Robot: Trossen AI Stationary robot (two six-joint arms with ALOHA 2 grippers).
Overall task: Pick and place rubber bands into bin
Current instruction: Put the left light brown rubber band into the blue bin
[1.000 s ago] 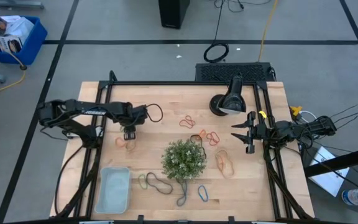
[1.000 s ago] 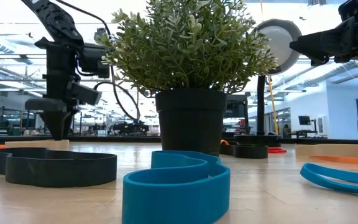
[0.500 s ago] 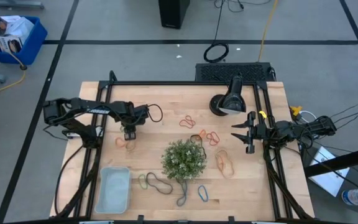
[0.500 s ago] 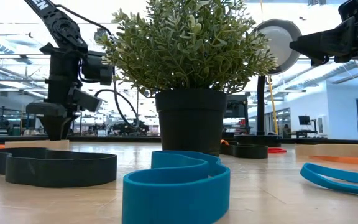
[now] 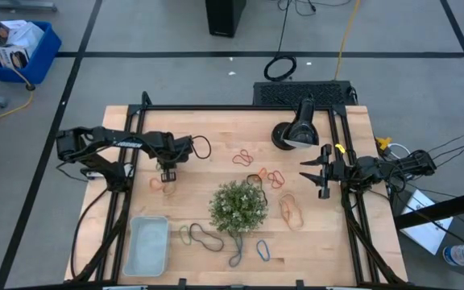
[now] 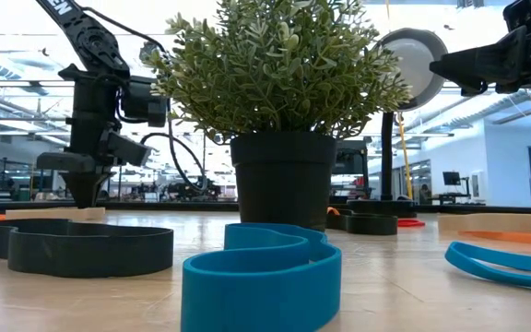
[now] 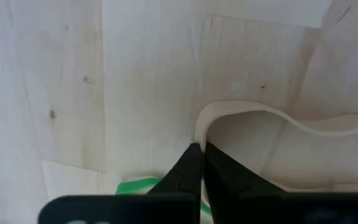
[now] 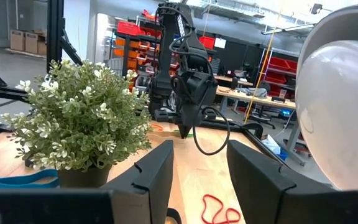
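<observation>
My left gripper (image 5: 167,174) points down at the table's left part, shut on a tan rubber band (image 5: 163,184) that lies flat on the wood. The pale-blue bin (image 5: 147,245) rests at the near left. More rubber bands lie loose around the potted plant (image 5: 238,206): orange-red ones (image 5: 243,158), a tan one (image 5: 291,209), dark ones (image 5: 204,236) and a blue one (image 5: 263,250). My right gripper (image 5: 313,172) hangs open above the table's right part, touching nothing. My left gripper pinches the tan band at the bend of its loop (image 7: 199,126) between its two shut fingertips (image 7: 191,163). The fingers come from above, pointing down. The band lies on the table, its two strands (image 7: 303,129) running away from the tips.
A black lamp-like stand (image 5: 296,129) sits at the far right, and the plant stands in the middle between both arms. Black frame rails (image 5: 135,145) run along both table sides. Bare wood lies between the held band and the bin.
My left gripper has sunk slightly onto the tan band and has shut on it. The band still lies on the table.
</observation>
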